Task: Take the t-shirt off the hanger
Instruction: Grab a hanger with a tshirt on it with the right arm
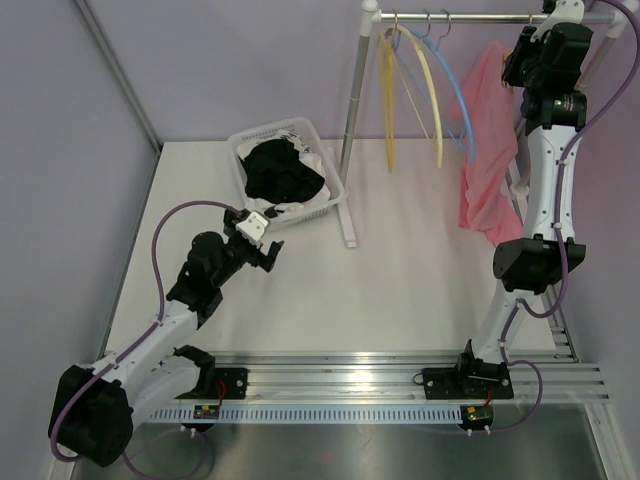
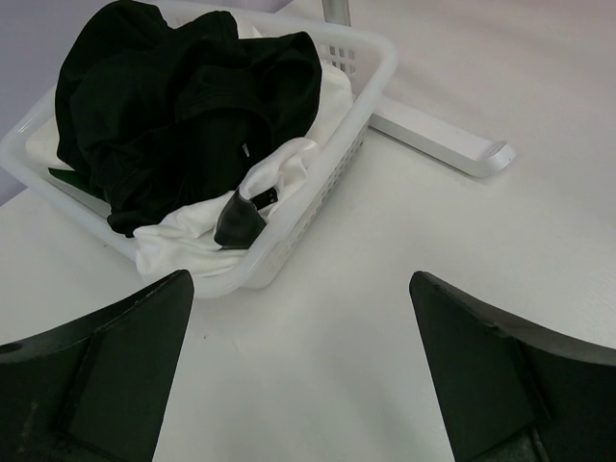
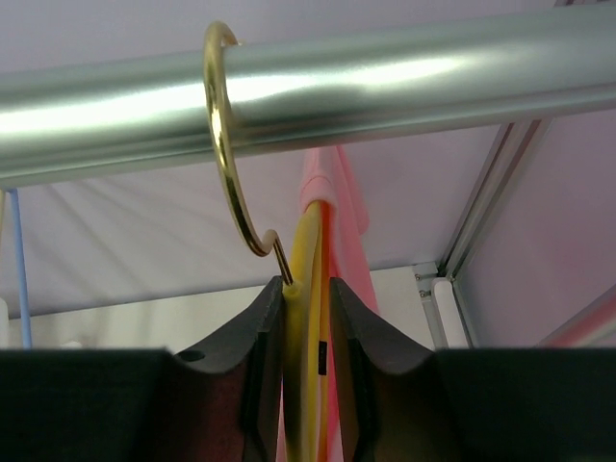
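1. The left gripper is seen released, jaws spread wide with nothing between them. It is held low over the table, just short of the basket's near side.
2. The basket, white, is set toward the table's far edge, left of the rack post. A black garment is heaped over a white garment inside it.
3. An empty yellow hanger and a blue hanger are hooked near the left end of the rail.
4. The t-shirt, pink, is hung at the rail's right end and draped down above the table's far right corner.
5. The right gripper is raised to the rail and clenched on the yellow neck of the t-shirt's hanger, just below the gold hook looped over the rail.
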You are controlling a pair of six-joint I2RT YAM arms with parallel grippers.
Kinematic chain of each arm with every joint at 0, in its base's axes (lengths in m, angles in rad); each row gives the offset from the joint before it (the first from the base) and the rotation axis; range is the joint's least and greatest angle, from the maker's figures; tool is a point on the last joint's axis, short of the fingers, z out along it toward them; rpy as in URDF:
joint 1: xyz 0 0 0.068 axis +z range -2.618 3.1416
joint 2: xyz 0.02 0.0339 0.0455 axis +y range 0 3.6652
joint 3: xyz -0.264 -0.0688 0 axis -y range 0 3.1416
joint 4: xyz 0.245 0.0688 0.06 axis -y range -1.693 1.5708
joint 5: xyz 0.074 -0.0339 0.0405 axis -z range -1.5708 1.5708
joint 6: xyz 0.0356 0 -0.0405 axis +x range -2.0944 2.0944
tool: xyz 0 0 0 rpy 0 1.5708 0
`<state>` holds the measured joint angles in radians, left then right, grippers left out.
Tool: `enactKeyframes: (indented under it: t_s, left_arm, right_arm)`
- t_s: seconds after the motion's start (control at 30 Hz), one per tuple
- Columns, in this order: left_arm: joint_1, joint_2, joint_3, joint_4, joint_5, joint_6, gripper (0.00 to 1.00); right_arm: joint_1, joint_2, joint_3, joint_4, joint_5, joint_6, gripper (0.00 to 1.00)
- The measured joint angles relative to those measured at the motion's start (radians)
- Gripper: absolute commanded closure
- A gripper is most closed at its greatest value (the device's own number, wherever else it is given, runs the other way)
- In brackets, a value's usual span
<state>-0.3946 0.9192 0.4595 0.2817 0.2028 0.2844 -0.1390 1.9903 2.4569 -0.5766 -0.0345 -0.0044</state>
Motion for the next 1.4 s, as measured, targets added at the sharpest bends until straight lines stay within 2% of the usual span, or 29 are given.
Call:
enactKeyframes:
  t_s: [0.1, 0.13, 0.27, 0.97, 1.4]
  left_arm:
    - [0.0, 0.006, 0.0, -0.001, 0.0, 0.0, 0.01]
    - [0.0, 0.007, 0.0, -0.003, 0.0, 0.0, 0.01]
    - [0.0, 0.008, 0.0, -0.003, 0.0, 0.0, 0.01]
    - [0.0, 0.021, 0.001, -0.003, 0.0, 0.0, 0.01]
    - [0.0, 0.028, 0.005, -0.003, -0.001, 0.0, 0.01]
  right_arm:
    - [0.002, 0.02, 0.031, -0.008, 0.001, -0.009, 0.77]
    - [0.003, 0.025, 0.039, -0.013, 0.001, -0.011, 0.86]
    - [0.003, 0.027, 0.04, -0.02, 0.011, -0.021, 1.0]
    - [0.013, 0.018, 0.013, 0.017, 0.071, 0.006, 0.98]
    - [0.014, -0.127, -0.142, 0.096, 0.056, 0.078, 1.0]
